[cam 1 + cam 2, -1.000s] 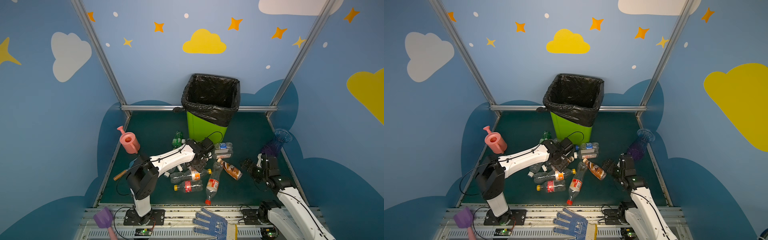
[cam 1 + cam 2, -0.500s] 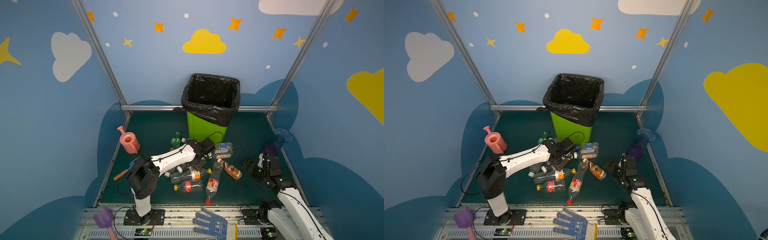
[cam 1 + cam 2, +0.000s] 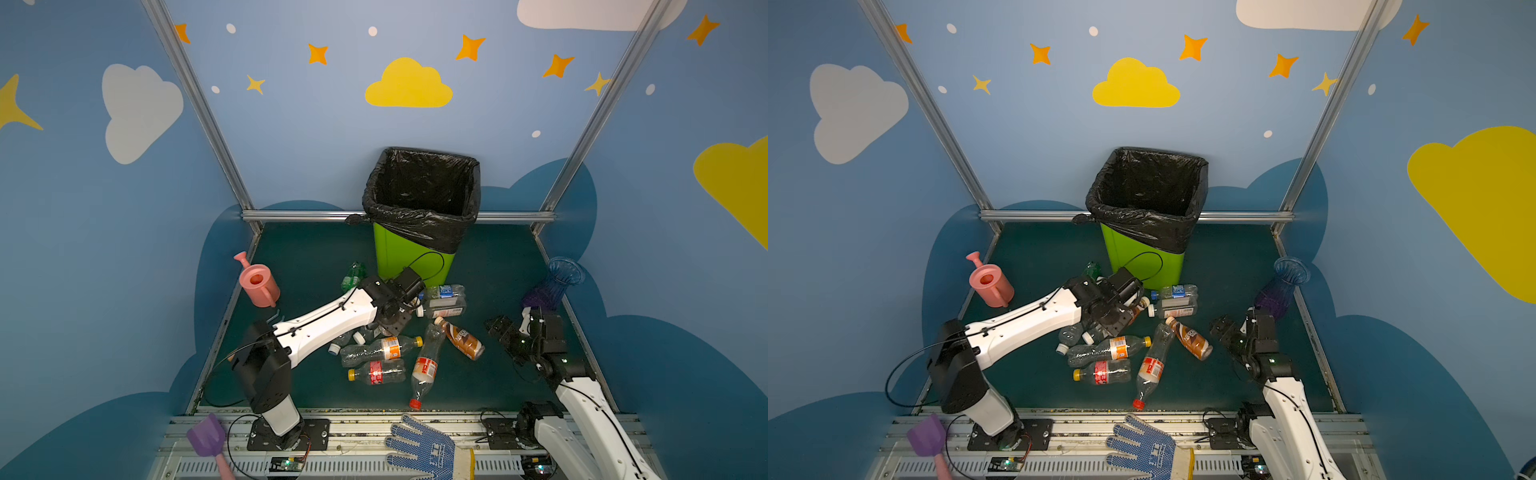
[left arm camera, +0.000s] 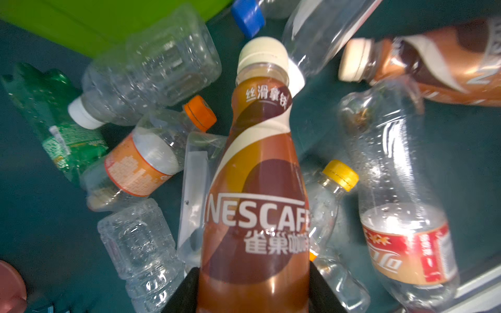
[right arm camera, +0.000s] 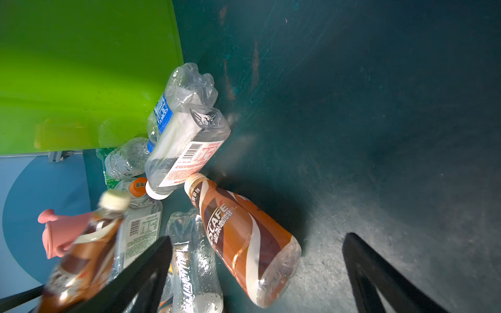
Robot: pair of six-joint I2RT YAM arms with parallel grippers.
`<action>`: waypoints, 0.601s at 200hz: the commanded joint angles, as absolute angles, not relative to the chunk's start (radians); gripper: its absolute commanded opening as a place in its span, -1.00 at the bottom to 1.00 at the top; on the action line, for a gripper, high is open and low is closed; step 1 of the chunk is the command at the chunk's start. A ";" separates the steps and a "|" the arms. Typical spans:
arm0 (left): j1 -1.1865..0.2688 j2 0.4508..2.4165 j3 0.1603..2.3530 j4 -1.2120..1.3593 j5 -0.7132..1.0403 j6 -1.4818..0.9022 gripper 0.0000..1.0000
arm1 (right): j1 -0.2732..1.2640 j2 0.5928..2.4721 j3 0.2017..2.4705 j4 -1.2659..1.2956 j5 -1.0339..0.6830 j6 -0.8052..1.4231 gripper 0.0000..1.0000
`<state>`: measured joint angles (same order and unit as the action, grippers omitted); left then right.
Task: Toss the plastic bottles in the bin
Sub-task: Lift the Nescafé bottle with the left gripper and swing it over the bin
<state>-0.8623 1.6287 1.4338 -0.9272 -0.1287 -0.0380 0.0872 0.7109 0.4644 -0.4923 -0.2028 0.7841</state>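
Since a second ago left pincer has clamped a brown, cream-capped Nescafé bottle; right pincer gapes apart.

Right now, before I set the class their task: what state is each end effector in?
Left end effector: closed on the brown Nescafe bottle.
Right end effector: open, holding nothing.

Btls loose nr upright green bin
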 commanded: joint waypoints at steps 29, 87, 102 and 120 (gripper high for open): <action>-0.864 1.374 1.531 -0.887 -0.136 0.006 0.00 | 0.068 0.733 0.505 -0.515 -0.212 0.742 0.94; -0.864 1.010 1.662 -0.720 -0.244 0.175 0.03 | 0.048 0.779 0.552 -0.483 -0.226 0.727 0.94; -0.863 0.918 1.650 -0.556 -0.260 0.239 0.04 | 0.046 0.797 0.562 -0.475 -0.232 0.727 0.94; -0.864 0.853 1.618 -0.353 -0.258 0.315 0.04 | 0.046 0.812 0.569 -0.464 -0.240 0.727 0.94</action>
